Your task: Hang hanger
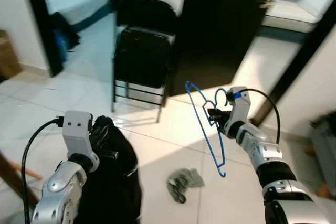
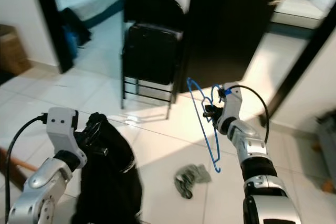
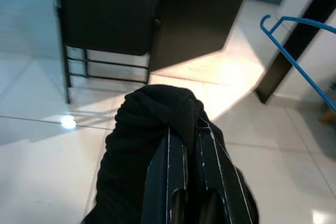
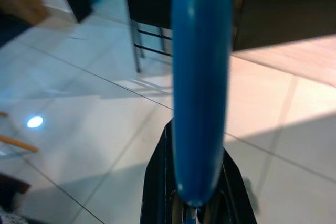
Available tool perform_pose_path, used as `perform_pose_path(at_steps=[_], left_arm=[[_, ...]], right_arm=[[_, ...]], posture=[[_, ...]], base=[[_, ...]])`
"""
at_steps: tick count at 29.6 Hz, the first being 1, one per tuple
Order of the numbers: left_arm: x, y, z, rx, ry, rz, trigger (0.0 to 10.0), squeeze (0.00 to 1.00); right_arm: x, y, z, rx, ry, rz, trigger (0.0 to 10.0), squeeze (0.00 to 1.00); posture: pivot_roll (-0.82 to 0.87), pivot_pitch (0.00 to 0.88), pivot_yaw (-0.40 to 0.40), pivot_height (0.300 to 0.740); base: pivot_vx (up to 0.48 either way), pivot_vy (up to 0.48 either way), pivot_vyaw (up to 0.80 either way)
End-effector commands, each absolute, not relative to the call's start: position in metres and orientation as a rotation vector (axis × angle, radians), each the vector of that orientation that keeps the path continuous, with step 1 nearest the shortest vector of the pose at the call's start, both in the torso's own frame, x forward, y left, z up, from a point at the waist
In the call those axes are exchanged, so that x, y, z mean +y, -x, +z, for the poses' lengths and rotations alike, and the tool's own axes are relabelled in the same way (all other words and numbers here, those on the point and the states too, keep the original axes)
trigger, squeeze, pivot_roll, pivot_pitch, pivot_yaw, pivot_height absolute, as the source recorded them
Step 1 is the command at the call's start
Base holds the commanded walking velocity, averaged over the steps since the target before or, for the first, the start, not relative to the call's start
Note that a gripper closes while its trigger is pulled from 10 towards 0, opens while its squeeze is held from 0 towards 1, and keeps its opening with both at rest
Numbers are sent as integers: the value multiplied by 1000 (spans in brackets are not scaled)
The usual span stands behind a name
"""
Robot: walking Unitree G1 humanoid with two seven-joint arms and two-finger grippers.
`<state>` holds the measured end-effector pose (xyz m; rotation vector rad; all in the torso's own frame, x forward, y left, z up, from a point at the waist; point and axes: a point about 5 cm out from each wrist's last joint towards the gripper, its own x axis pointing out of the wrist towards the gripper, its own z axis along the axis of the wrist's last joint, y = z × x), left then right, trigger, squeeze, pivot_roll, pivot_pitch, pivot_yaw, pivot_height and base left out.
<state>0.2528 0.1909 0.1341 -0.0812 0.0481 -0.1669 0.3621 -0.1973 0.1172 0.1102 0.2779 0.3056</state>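
A thin blue wire hanger is held up in the air at centre right, its hook near my right gripper, which is shut on it. In the right wrist view the blue hanger runs straight up from between the fingers. My left gripper is shut on a black garment that hangs down at lower left. In the left wrist view the black garment drapes over the fingers, and one shoulder end of the hanger shows off to one side.
A black folding chair stands ahead on the white tile floor. A crumpled grey cloth lies on the floor between my arms. A dark door stands behind the chair, with a bedroom doorway at far left. A wooden bar is at lower left.
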Motion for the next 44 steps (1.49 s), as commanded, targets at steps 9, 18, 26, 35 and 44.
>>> perform_pose_path(at_steps=[9, 18, 26, 35, 44], left_arm=[[192, -252, 139, 43, 119, -203, 10000, 0], [193, -257, 139, 38, 124, -211, 10000, 0], [189, -259, 139, 39, 113, -243, 10000, 0], [187, -260, 142, 19, 113, -269, 10000, 0], [181, -260, 144, 17, 76, -328, 10000, 0]], right_arm=[[-203, -356, 114, 287, -155, 279, 10000, 0], [-201, -357, 113, 290, -151, 286, 10000, 0], [-201, -356, 113, 299, -152, 293, 10000, 0], [-200, -357, 113, 299, -151, 307, 10000, 0], [-199, -356, 114, 298, -162, 325, 10000, 0]], posture=[[21, 28, -75, 740], [20, 9, -79, 740], [17, 2, -80, 740], [12, 0, -81, 740], [9, 2, -80, 740]], base=[[0, 0, -800], [0, 0, -800], [0, 0, -800], [0, 0, -800], [0, 0, -800]])
